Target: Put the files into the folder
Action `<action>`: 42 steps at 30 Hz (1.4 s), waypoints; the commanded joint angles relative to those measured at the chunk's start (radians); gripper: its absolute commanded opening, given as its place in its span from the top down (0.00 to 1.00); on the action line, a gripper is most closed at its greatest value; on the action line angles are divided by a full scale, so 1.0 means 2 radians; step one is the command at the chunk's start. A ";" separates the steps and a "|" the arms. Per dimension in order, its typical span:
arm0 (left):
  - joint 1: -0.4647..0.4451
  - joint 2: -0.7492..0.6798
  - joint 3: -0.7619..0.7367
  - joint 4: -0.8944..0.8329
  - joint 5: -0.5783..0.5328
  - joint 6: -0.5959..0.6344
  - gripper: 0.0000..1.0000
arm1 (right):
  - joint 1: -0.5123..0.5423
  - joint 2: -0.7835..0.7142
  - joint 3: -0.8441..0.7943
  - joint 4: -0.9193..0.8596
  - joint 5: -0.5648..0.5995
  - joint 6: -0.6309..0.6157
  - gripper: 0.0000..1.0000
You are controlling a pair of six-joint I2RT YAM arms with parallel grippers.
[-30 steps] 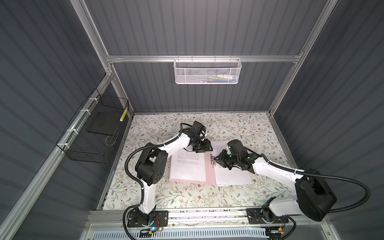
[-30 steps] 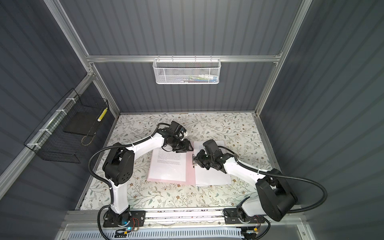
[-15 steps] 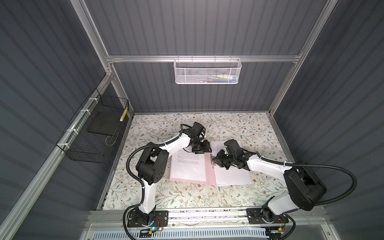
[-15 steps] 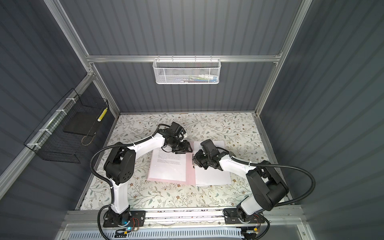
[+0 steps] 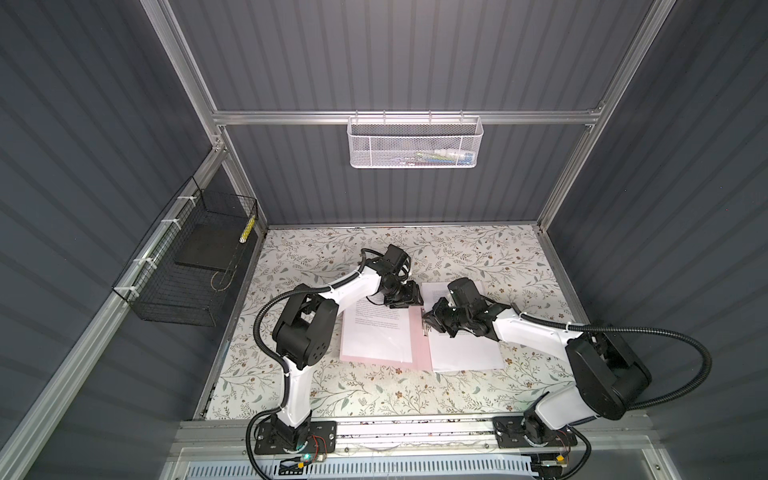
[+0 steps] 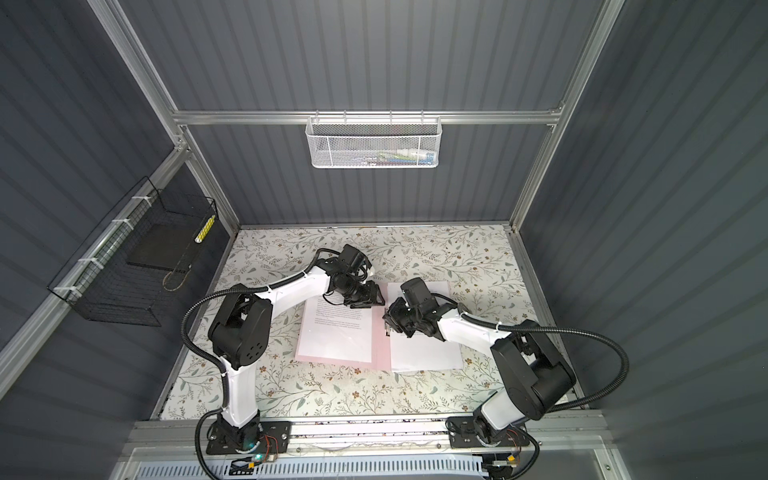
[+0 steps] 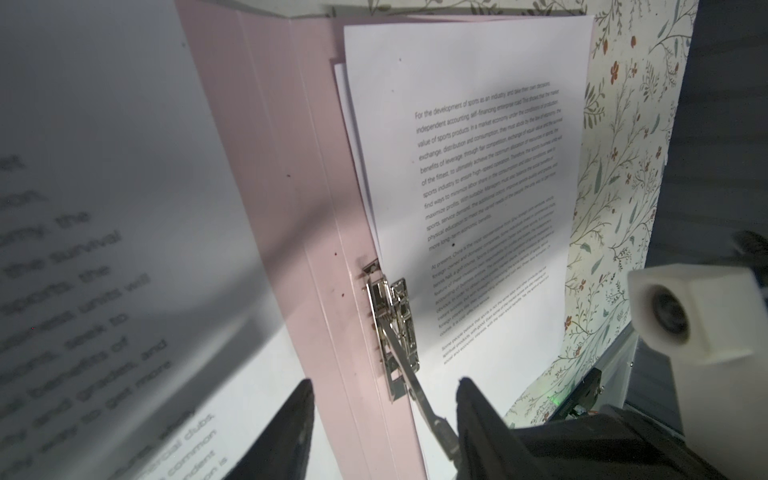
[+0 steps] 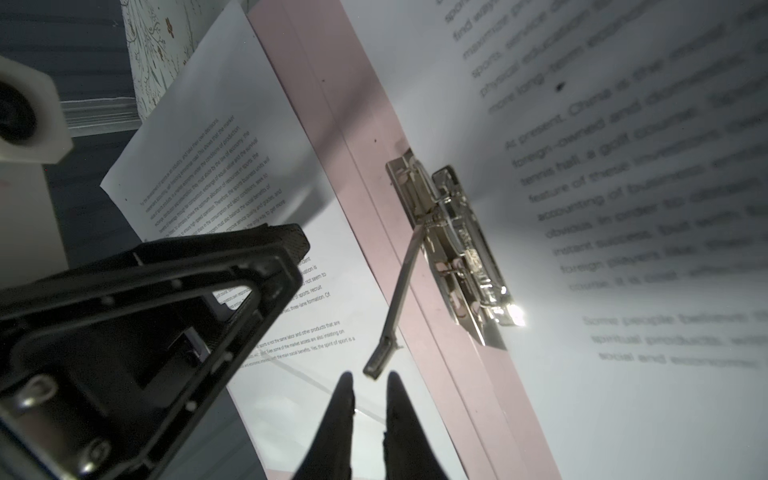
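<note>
The right gripper (image 8: 370, 376) is nose-down over the middle of the open folder (image 5: 419, 347). The raised lever (image 8: 405, 282) of the clip (image 8: 457, 249) ends right at its fingertips. Its jaws are nearly together, with only a slim gap between them. Whether they actually pinch the lever's tip, I can't tell from this angle.

Facing it across the spine (image 8: 353, 124), and close, is the left gripper (image 7: 384, 390). It stands open with its fingers (image 7: 299, 415) well apart. In its wrist view the pink spine and the clip sit in the gap just ahead of them.

Now the files (image 7: 478, 187). Directly beneath the right gripper a small stack lies on that side's leaf of the folder. Two sheet edges show there, slightly fanned, with the clip at the stack's inner edge. Beneath the left gripper a single sheet (image 8: 216, 145) lies on the opposite leaf. The folder itself lies flat on the desk (image 5: 374, 395) under both grippers.

The count: three sheets showing, one folder, one clip with one lever, two grippers.

As for the surfaces:
- **Folder:** pale pink matte card with parallel creases running down the spine.
- **Clip:** shiny silver metal, long and narrow, throwing a bright glint.
- **Lever:** a thin flat strip with a darker tip, tilted up off the card.
- **Sheets:** thin, white and rectangular, printed in blocks of small black text.
- **Gripper fingers:** black, tapering to points.
- **Desk:** covered in a pale print of leaves and small flowers.
</note>
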 commanded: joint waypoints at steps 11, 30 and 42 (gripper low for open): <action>-0.001 0.002 -0.010 -0.001 0.008 0.007 0.44 | -0.010 0.012 -0.004 0.010 0.001 0.003 0.87; -0.001 0.010 -0.014 0.007 0.016 0.008 0.44 | -0.017 0.029 -0.006 0.026 -0.009 0.007 0.87; -0.003 0.014 -0.017 0.010 0.019 0.006 0.44 | -0.017 0.027 -0.022 0.040 -0.033 0.019 0.93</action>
